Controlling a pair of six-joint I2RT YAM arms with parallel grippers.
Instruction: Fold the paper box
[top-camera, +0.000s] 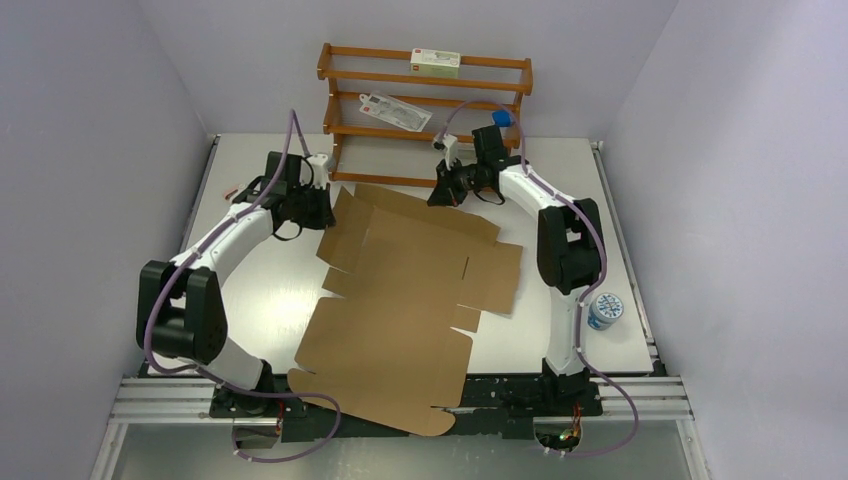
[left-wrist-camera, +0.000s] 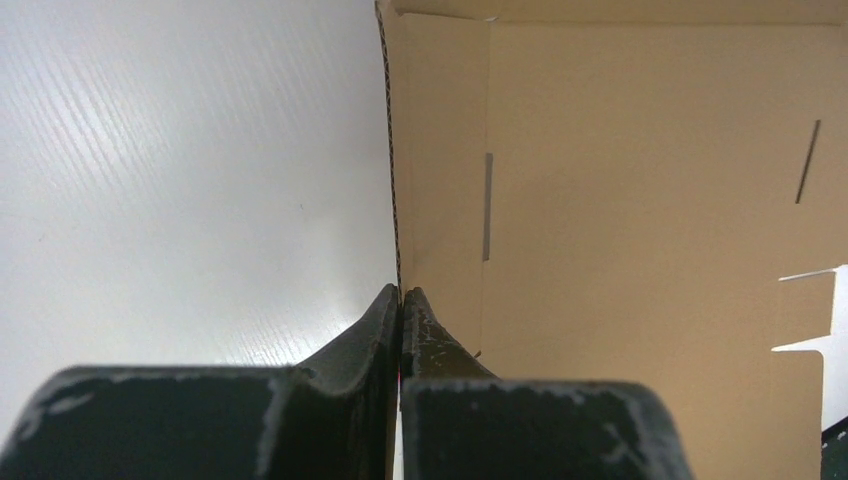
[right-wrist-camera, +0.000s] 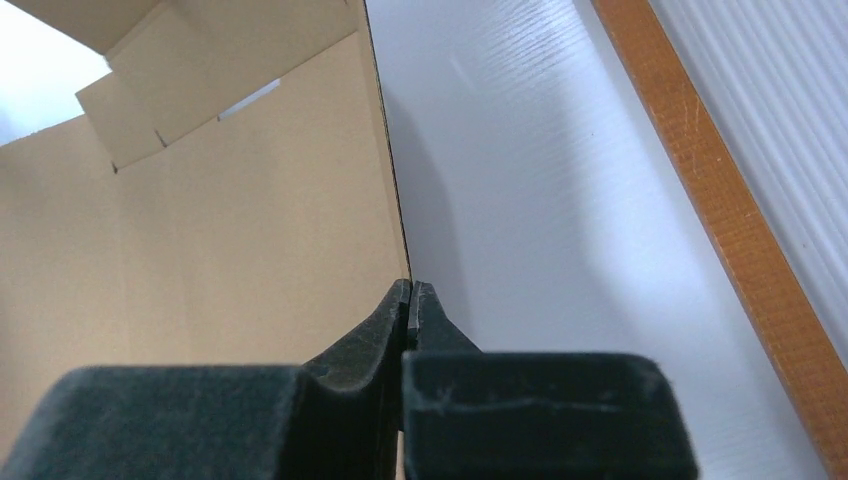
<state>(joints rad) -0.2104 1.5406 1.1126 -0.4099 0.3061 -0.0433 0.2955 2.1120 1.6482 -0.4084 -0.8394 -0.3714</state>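
The paper box is a brown cardboard die-cut sheet lying mostly flat across the middle of the white table, with its near flap hanging over the front edge. My left gripper is at the sheet's far left flap. In the left wrist view that gripper is shut on the flap's thin edge, and the cardboard stands upright to its right. My right gripper is at the sheet's far edge. In the right wrist view it is shut on the edge of the cardboard.
An orange-brown wooden rack stands at the back, just behind the right gripper, holding white cartons. Its base rail runs close by in the right wrist view. A small white and blue tub sits at the table's right edge.
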